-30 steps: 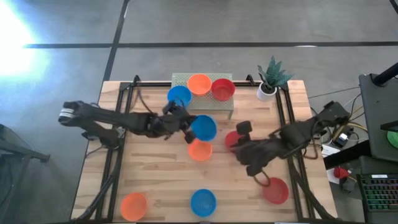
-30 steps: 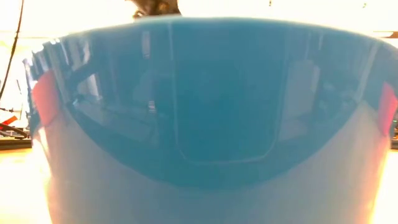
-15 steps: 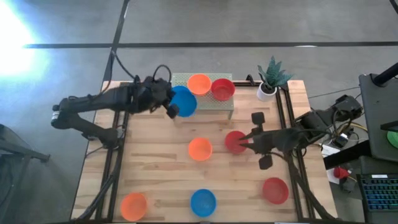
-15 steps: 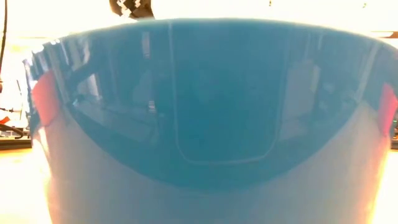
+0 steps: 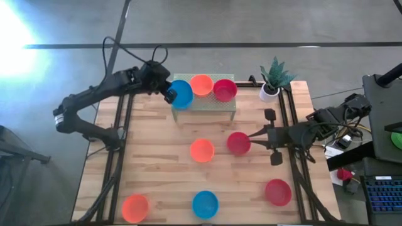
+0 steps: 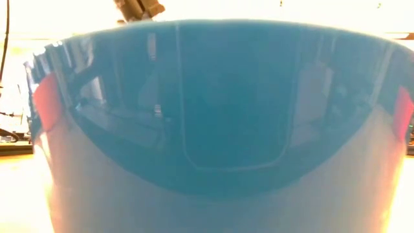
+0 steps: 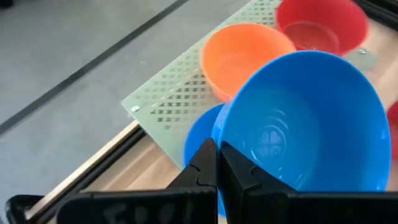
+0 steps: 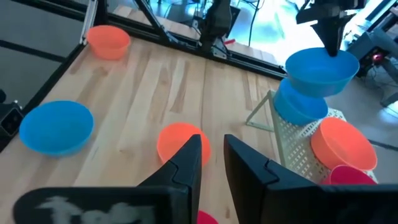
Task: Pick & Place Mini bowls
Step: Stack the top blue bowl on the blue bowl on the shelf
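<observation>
high view: left hand point(image 5: 168, 93) grips the round blue plastic bowl point(image 5: 181, 93) by its rim above a second blue bowl point(image 7: 200, 138) on the green perforated stand point(image 5: 220, 105); released tilted, it may slide off. right hand point(image 5: 271, 135), fingers nearly shut, waits beside a red bowl point(image 5: 239, 143).

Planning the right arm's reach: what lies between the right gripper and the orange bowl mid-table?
The high view shows a red bowl between the right gripper and the orange bowl.
</observation>
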Action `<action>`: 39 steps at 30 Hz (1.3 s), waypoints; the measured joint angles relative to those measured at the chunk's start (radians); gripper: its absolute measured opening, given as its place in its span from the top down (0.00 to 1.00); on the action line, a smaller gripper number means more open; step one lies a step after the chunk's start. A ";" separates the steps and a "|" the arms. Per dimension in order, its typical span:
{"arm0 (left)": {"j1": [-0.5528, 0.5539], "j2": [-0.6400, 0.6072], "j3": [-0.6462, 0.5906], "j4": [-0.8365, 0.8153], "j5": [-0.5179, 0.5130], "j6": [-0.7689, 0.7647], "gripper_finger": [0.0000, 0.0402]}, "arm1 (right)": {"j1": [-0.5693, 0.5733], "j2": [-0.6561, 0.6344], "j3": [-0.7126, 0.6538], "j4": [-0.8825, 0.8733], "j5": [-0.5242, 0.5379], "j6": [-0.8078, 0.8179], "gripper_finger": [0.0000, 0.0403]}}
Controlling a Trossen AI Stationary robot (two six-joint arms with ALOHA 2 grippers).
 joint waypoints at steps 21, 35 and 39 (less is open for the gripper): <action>0.061 0.129 -0.001 -0.002 0.085 0.027 1.00 | 0.000 -0.110 -0.114 0.047 0.001 0.015 0.85; 0.067 0.134 -0.001 -0.018 0.082 0.015 0.90 | 0.000 -0.113 -0.122 0.050 0.001 0.023 0.85; 0.067 0.132 0.000 -0.008 0.074 0.034 0.84 | 0.000 -0.115 -0.122 0.051 0.002 0.022 0.85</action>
